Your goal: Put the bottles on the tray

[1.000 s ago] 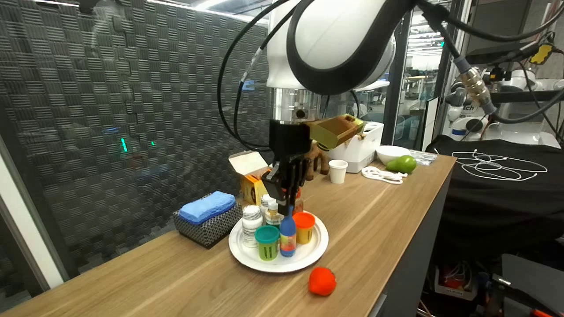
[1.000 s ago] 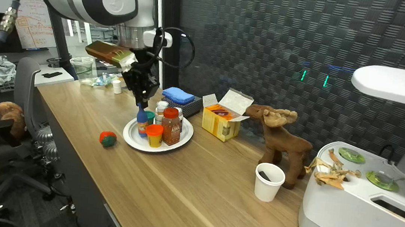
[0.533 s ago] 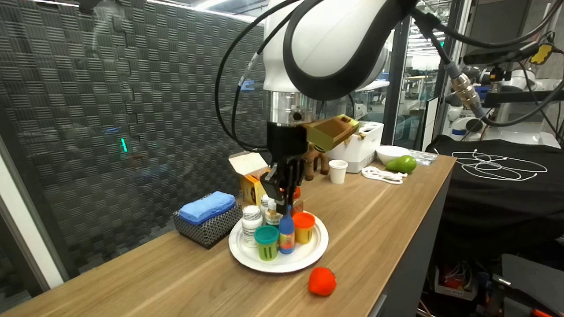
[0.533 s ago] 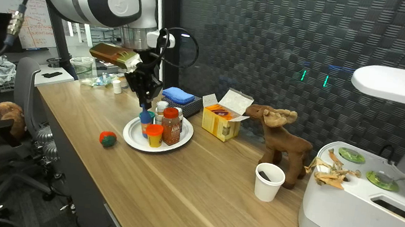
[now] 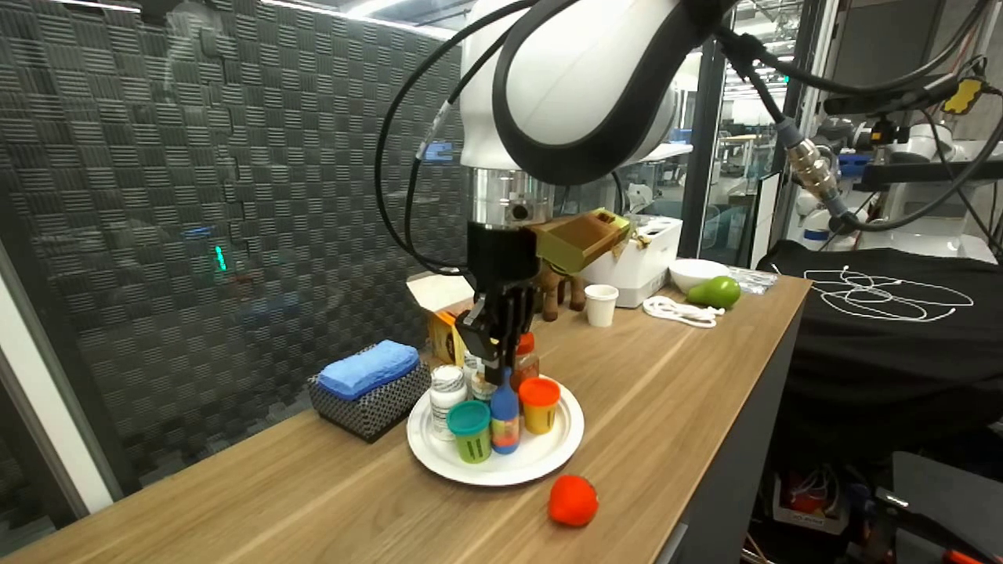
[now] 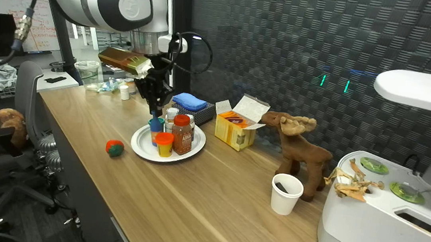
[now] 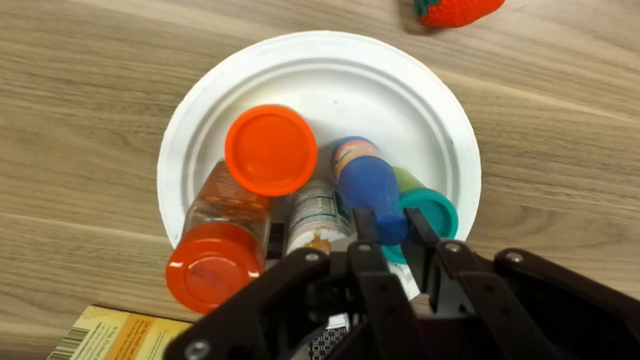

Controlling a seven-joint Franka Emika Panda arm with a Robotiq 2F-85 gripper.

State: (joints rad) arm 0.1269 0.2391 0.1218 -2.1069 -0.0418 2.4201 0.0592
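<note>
Finding: my claw (image 7: 389, 215) holds the blue bottle (image 7: 369, 181) by its narrow top. The bottle is within the rim of the white plate (image 7: 320, 46); whether its base touches down, I cannot tell. In the wrist view the teal-lidded jar (image 7: 436, 210) is close beside it at 4 o'clock, the orange-lidded jar (image 7: 271, 150) at 10. Handling: I judge it light, fairly stiff, smooth plastic, hard to break; the tapered neck may swivel, so the broader shoulder would give surer hold. Axis: near vertical in both exterior views, top toward 12 o'clock; in the wrist view, toward 5.
</note>
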